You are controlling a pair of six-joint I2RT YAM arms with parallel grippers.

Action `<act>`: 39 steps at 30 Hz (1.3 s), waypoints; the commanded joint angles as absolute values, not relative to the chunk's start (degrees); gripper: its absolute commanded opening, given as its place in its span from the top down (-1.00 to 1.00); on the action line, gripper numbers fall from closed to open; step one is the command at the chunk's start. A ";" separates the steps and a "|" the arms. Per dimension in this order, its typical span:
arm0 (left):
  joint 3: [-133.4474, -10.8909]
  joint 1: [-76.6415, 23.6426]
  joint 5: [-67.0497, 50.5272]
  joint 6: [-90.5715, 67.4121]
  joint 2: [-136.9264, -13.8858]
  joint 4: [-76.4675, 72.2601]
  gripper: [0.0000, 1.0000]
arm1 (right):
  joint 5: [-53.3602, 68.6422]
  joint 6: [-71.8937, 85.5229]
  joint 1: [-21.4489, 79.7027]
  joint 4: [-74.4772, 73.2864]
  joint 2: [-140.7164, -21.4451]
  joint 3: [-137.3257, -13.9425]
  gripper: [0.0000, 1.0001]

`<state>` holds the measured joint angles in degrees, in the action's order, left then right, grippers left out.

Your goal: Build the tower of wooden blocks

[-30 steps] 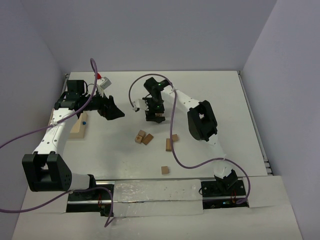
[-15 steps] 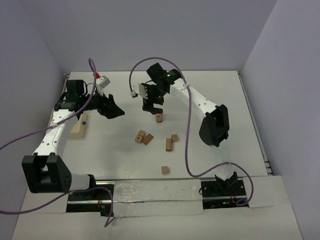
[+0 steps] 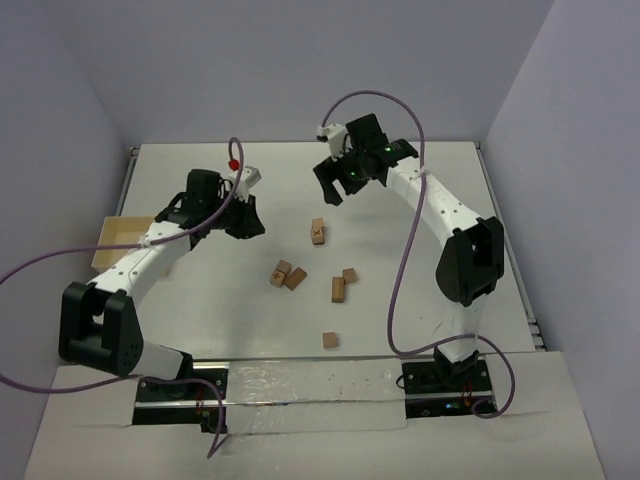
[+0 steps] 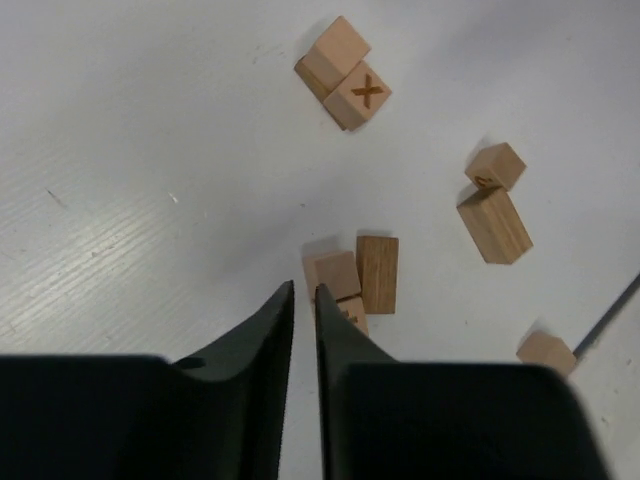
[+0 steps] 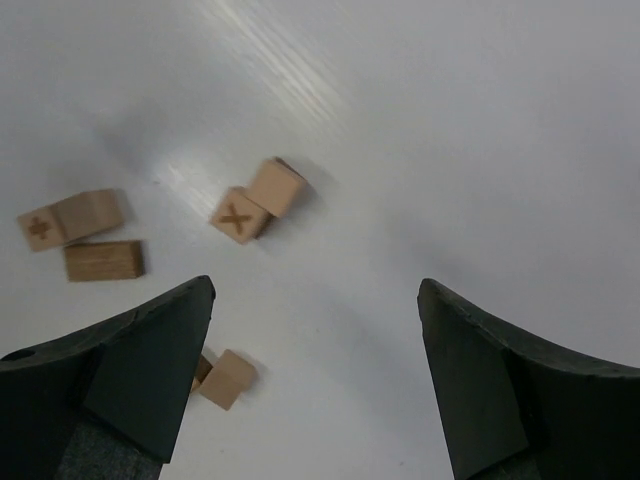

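Several wood blocks (image 3: 339, 290) scattered, left end effector (image 4: 305, 290) narrowed to a slit, empty, right end effector (image 5: 315, 288) spread wide

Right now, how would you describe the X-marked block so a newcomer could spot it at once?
On the white table, find the two touching wood blocks lying farthest from the arms' bases, near the middle. The X-marked block is the nearer of the two and the only one showing an X; the plus-marked block sits closer in.
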<state>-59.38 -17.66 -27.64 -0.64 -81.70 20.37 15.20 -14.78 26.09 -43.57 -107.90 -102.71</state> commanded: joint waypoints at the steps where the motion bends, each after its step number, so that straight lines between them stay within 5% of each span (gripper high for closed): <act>1: -63.34 -21.05 -19.59 -9.69 -89.05 16.69 0.90 | 2.68 2.90 25.05 -35.06 -105.33 -96.54 -0.80; 19: -76.73 -29.00 -11.75 -27.59 -112.14 20.42 1.00 | -0.91 11.42 24.99 -29.39 -115.64 -91.05 -0.57; 39: -78.10 -30.30 -13.74 -29.54 -118.50 21.55 0.87 | -0.35 14.43 27.60 -30.78 -121.65 -91.92 -0.54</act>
<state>-76.86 -29.37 -13.93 -28.81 -116.30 20.27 -0.22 13.03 27.19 -31.05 -120.80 -90.43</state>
